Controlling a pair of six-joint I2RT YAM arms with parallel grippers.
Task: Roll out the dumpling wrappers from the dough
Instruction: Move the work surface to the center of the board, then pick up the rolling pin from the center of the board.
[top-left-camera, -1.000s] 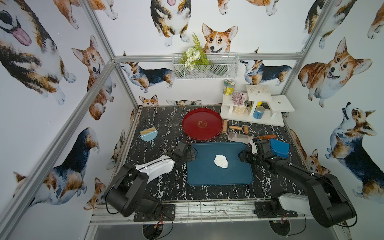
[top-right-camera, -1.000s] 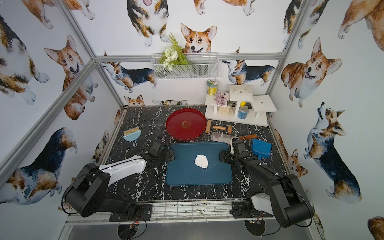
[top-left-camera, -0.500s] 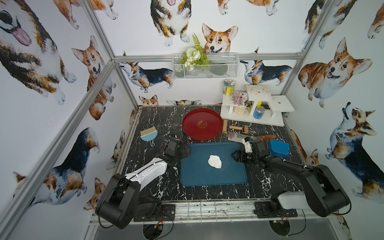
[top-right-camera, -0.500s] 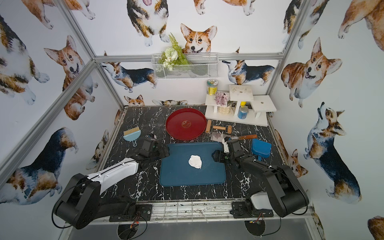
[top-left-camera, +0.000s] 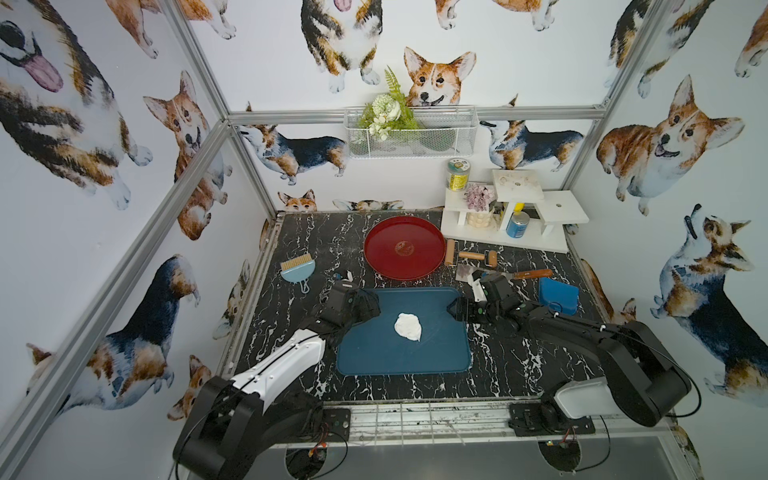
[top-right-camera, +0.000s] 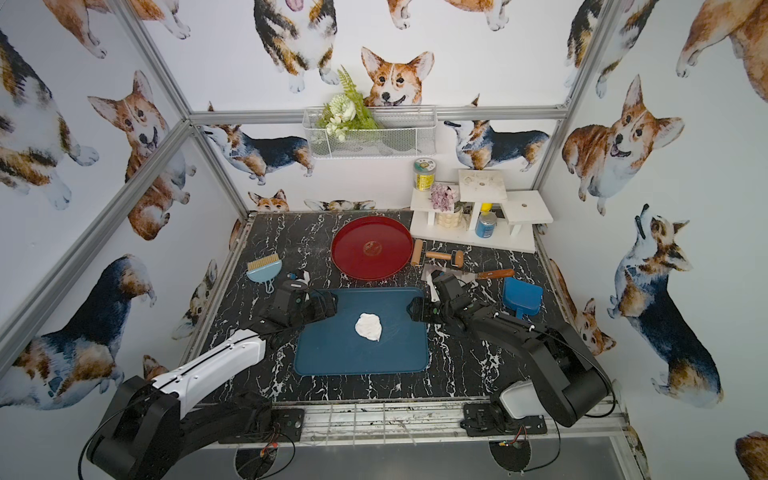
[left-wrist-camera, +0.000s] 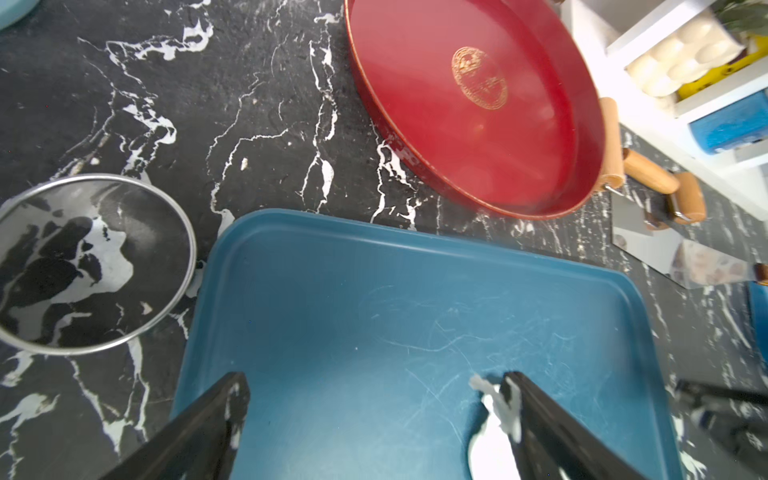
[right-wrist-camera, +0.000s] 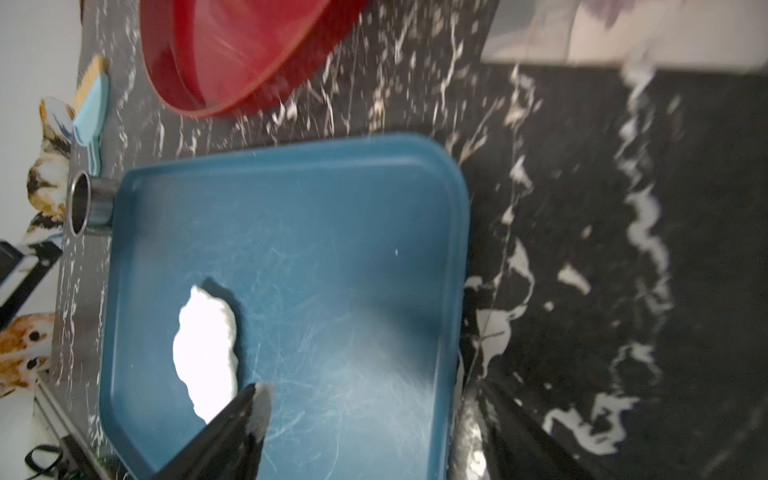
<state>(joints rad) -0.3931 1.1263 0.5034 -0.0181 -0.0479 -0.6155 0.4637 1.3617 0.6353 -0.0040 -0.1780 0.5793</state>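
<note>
- Okay, starting at the left fingers (top-left-camera: 371, 306): spread to the max, nothing held, just white dough smears on the tips in the left wrist view.
- Then the right fingers (top-left-camera: 453, 309): also well apart, nothing clamped, straddling the right rim of the blue tray (top-left-camera: 374, 361) with one finger inside and the other out over the desk (top-left-camera: 324, 232).
- Parked between the two sets: the dough (top-left-camera: 407, 327), a soft, ragged white lump, a bit flat, roughly mid-tray.
- Looks jammed against one left fingertip from the left wrist camera, but clearly apart from both arms in both top views, so probably just the angle.
- Long axis: slanted from the far-left toward the near-right of the tray, only mildly longer than wide.
- Nearer arm: honestly a close call, maybe left by a hair.
- Zero dumpling wrappers in sight, and nothing on the red plate (top-left-camera: 386, 232).
- Wooden roller (top-left-camera: 471, 256) lying on the desk just beside the red plate, on the far side of the right fingers, so way handier for the right arm.
- Metal ring cutter (left-wrist-camera: 87, 266) sitting just off the tray's far-left corner, on the left arm's side.
- Best guess at the next move: right arm reaching for the roller, then rolling across that slanted axis to even the lump out. Probably worth keeping the left fingers near the rim to stop the tray sliding.
</note>
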